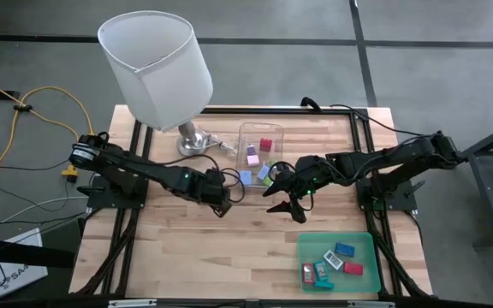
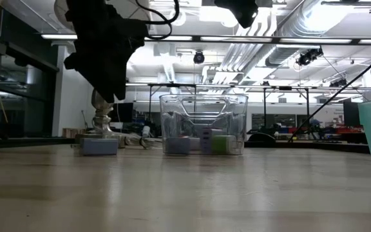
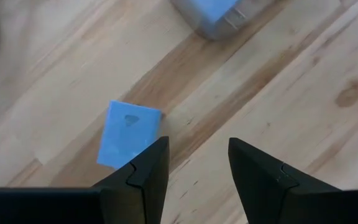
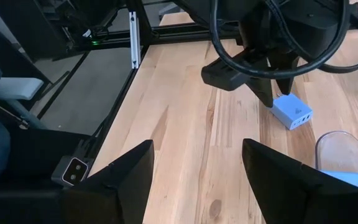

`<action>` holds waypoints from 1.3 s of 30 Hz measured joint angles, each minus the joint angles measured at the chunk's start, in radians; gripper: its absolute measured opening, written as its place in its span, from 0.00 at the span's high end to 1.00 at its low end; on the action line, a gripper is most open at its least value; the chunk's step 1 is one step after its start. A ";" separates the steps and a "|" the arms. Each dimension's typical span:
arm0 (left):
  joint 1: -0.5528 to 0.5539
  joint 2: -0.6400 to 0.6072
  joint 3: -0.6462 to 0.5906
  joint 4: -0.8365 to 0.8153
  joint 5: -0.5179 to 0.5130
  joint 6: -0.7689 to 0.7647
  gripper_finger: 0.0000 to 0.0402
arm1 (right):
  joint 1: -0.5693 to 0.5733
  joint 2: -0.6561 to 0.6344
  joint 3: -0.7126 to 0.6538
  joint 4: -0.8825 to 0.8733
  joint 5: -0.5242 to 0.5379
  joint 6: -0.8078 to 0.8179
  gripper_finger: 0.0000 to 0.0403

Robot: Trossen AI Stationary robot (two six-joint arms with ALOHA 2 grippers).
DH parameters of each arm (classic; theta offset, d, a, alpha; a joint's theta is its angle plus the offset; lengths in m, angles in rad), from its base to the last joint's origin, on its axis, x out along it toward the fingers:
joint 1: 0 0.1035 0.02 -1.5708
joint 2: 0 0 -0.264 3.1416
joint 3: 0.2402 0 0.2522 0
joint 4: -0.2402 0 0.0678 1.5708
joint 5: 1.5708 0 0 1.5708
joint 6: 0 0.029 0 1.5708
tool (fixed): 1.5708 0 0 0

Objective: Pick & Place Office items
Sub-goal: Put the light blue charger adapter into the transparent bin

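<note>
While several office items already lie in the flat green tray point(image 1: 368, 244) at the table's near right corner, well away from both grippers, others have not yet been moved. The left gripper point(image 3: 194, 171) hovers over the wooden table point(image 1: 178, 248) with its two dark fingers parted and holding nothing. A light blue block point(image 3: 129, 134) lies flat on the wood just beside one fingertip, slightly off the gap between the fingers. The clear plastic box point(image 1: 260, 152) stands just beyond this gripper, with pink, purple, red and green pieces inside it. The right gripper point(image 4: 197, 168) hangs nearby over bare wood, fingers spread wide and empty, facing the left arm. Judging by this, the task is partly done: about five pieces sit in the tray, while the block by the left gripper and those in the box remain. A white lamp point(image 1: 157, 64) stands at the table's far side.
</note>
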State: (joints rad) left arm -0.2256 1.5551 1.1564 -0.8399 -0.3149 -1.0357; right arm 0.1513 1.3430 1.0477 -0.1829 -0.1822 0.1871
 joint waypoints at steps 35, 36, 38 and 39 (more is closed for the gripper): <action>-0.019 0.000 -0.154 -0.023 0.071 0.039 0.26 | 0.000 0.000 0.000 0.000 0.000 0.000 0.42; -0.019 0.000 -0.154 -0.018 0.069 0.047 0.26 | 0.000 0.000 0.000 0.000 0.000 0.000 0.42; -0.019 0.000 -0.154 -0.017 0.053 0.063 0.26 | 0.000 0.000 0.000 0.000 0.000 0.000 0.42; -0.019 0.000 -0.154 -0.017 0.045 0.070 0.26 | 0.000 0.000 0.000 0.000 0.000 0.000 0.42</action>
State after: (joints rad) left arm -0.2443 1.5550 1.0019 -0.8574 -0.2695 -0.9655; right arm 0.1514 1.3431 1.0477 -0.1829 -0.1822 0.1869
